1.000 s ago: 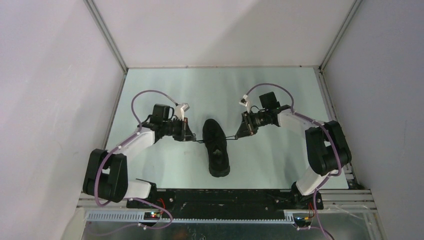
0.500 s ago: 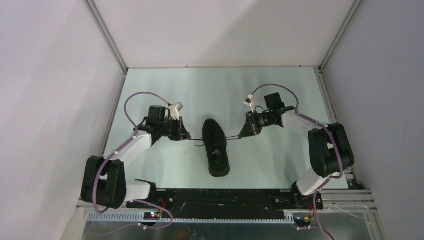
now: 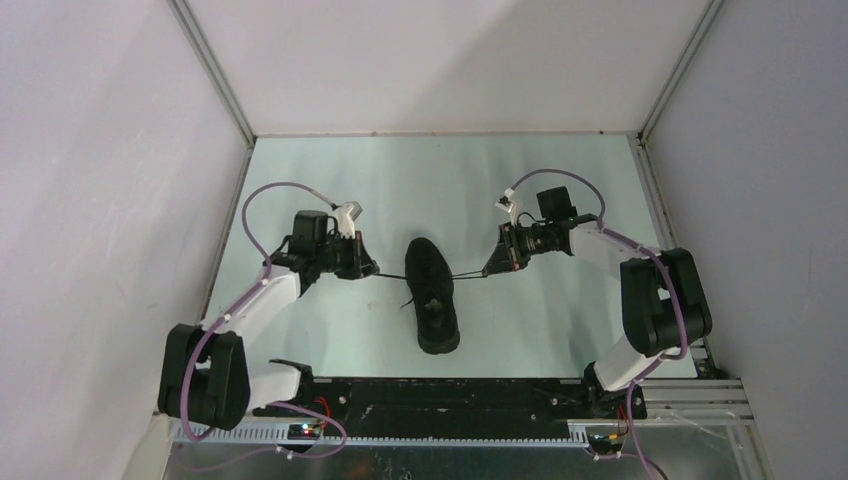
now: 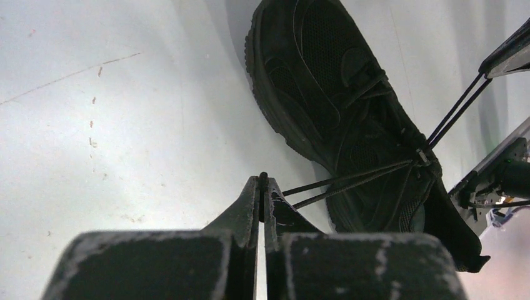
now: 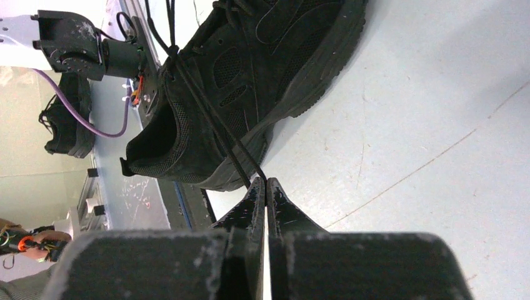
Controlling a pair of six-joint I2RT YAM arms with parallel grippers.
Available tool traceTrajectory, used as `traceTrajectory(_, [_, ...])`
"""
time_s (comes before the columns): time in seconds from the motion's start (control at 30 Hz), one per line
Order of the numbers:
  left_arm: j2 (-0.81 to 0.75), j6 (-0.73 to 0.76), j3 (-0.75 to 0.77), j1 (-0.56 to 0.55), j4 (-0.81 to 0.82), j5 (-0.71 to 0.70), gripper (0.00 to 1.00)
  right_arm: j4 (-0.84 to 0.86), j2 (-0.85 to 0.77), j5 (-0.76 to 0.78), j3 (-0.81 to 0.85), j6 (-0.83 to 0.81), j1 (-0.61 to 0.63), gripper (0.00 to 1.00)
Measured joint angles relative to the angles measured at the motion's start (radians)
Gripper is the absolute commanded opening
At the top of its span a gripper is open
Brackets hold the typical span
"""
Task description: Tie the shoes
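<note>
The black sneaker [image 3: 431, 293] lies in the middle of the table, toe toward the far wall; it also shows in the left wrist view [image 4: 337, 106] and the right wrist view [image 5: 250, 81]. My left gripper [image 3: 370, 270] is shut on a doubled strand of black lace [image 4: 350, 183], pulled taut to the shoe's left. My right gripper [image 3: 490, 271] is shut on the other doubled lace strand [image 5: 215, 119], taut to the shoe's right. Both strands meet at a crossing over the shoe's tongue [image 4: 420, 153]. A loose lace end [image 3: 405, 299] hangs beside the shoe's left side.
The pale table [image 3: 440, 180] is boxed by white walls on three sides. The black base rail [image 3: 440, 395] runs along the near edge. Purple cables loop over both wrists.
Both grippers have moved outward, away from the shoe, each keeping its lace. The strands are drawn longer and tighter. The shoe has stayed in place.
</note>
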Motion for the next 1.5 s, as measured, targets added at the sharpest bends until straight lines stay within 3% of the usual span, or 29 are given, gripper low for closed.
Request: traceTrajectory(1.5, [-0.046,-0.019,-0.011,0.052,-0.012,-0.064,0.00,0.087,-0.036,0.041,-0.042,0.058,-0.037,0.00])
